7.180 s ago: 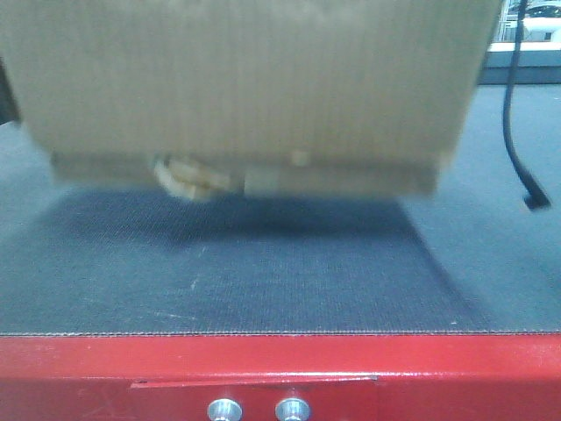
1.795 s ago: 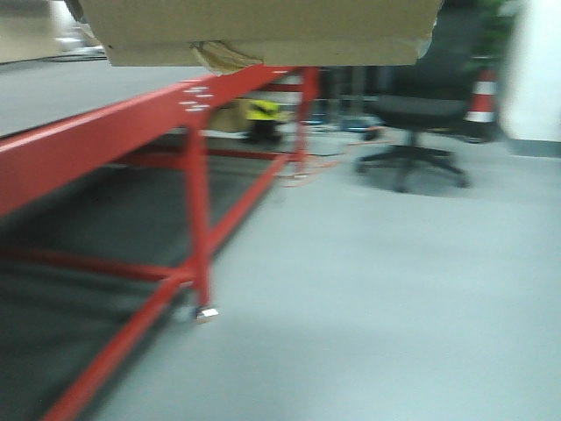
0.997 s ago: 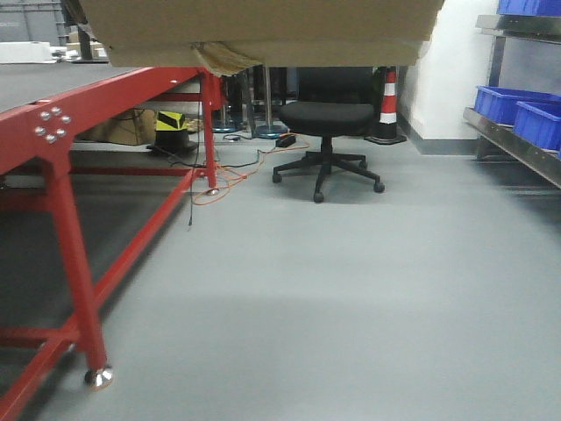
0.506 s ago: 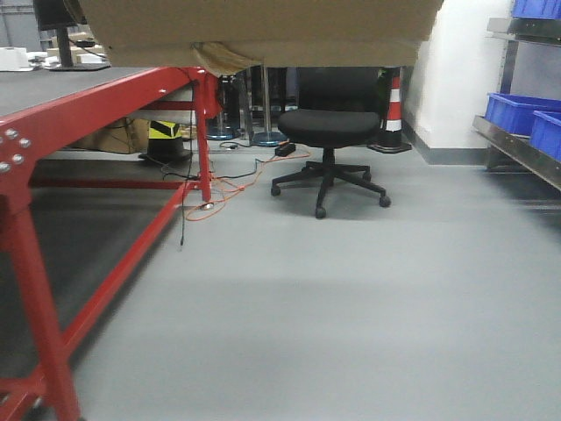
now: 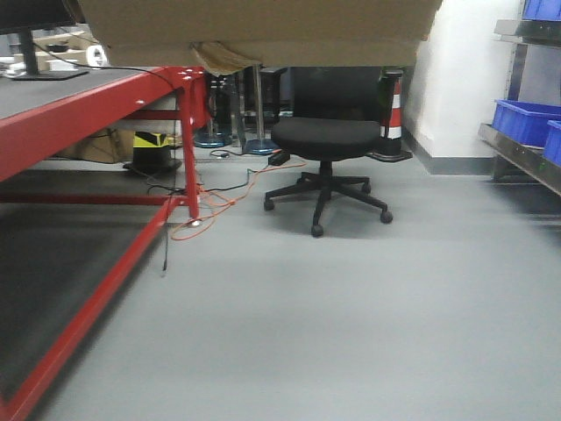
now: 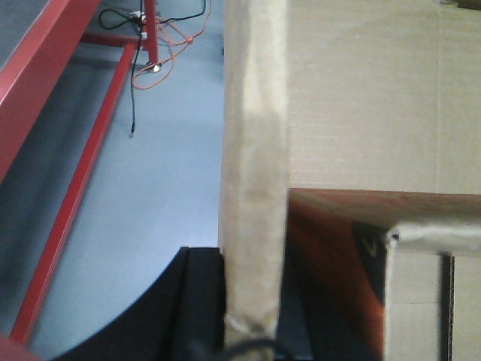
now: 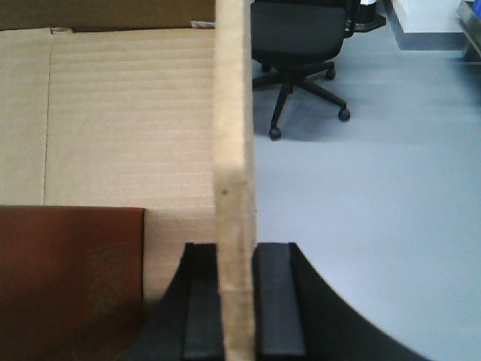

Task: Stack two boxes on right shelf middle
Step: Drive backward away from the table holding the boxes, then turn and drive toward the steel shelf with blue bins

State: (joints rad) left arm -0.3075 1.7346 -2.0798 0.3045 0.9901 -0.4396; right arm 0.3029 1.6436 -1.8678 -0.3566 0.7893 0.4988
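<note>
Front-facing view has the boxes [image 5: 158, 26] jammed along the top edge of the frame, up off the ground and very close to the lens. The big box [image 5: 289, 17] sits on top and the thin flat box [image 5: 351, 54] is pressed right under it, with a crumpled tape tag [image 5: 223, 58] dangling from its front edge. On the right wrist cam, the right gripper [image 7: 237, 301] is pinching an upright cardboard wall [image 7: 233, 150]. One black pad [image 7: 278, 301] sits on each side, tight against it, though I can't say which of the two boxes that wall belongs to. A flat corrugated panel [image 7: 128, 113] and a glossy red-brown patch [image 7: 68, 278] sit to the left of it. The left wrist cam is murkier. The left gripper [image 6: 254, 331] shows one black pad [image 6: 201, 301] flush against the outside of another upright cardboard edge [image 6: 255, 150]. The far side is just dark reddish mush, so I can't tell if it's clamped or not. Neither box is on the steel shelf [image 5: 515, 151], which pokes in at the far right, well apart from them, with blue bins [image 5: 526, 118] on it. Below the boxes is bare grey floor [image 5: 351, 316]. A black office chair [image 5: 324, 140] stands in the middle distance, with a striped traffic cone [image 5: 392, 96] behind it by the white wall [image 5: 456, 79]. The red table [image 5: 88, 110] runs down the left, with a monitor [image 5: 31, 17] on it and an orange cable [image 5: 215, 202] coiled by its leg.
</note>
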